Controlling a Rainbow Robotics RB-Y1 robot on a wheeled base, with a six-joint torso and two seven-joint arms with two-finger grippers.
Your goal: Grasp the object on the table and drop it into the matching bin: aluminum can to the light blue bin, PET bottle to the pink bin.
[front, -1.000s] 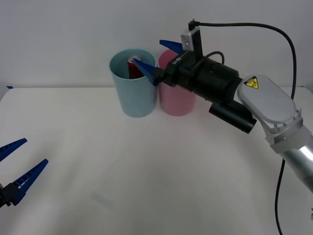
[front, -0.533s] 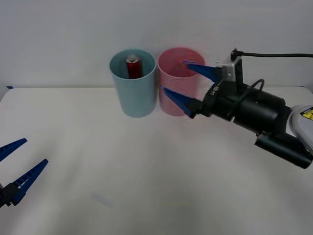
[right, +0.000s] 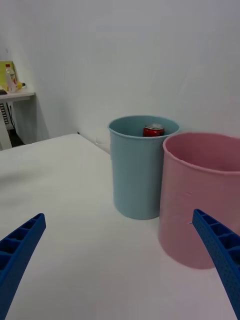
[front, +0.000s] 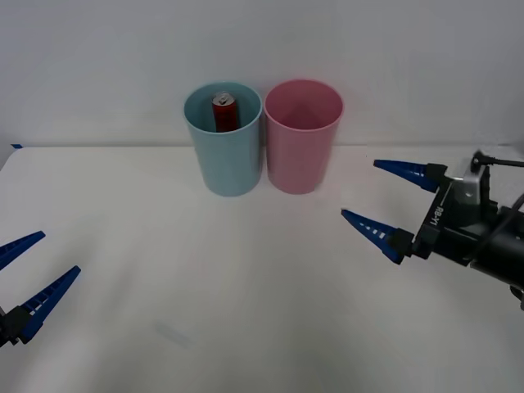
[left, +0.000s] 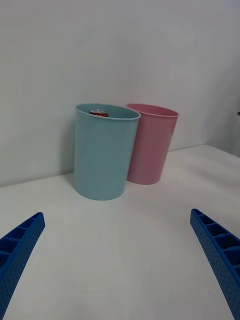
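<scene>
The small red aluminum can stands inside the light blue bin, its silver top just below the rim; its top also peeks out in the right wrist view and the left wrist view. The pink bin stands right beside the blue one, with nothing seen inside. My right gripper is open and holds nothing, well above the table at the right, well in front of the pink bin. My left gripper is open at the front left edge, far from both bins.
The white table stretches bare in front of the bins. A white wall rises directly behind them. A black cable runs from the right wrist at the far right.
My right gripper has drawn back from over the blue bin, past the pink bin, down to the right side of the table. The can stays in the blue bin. The left arm has not moved.
</scene>
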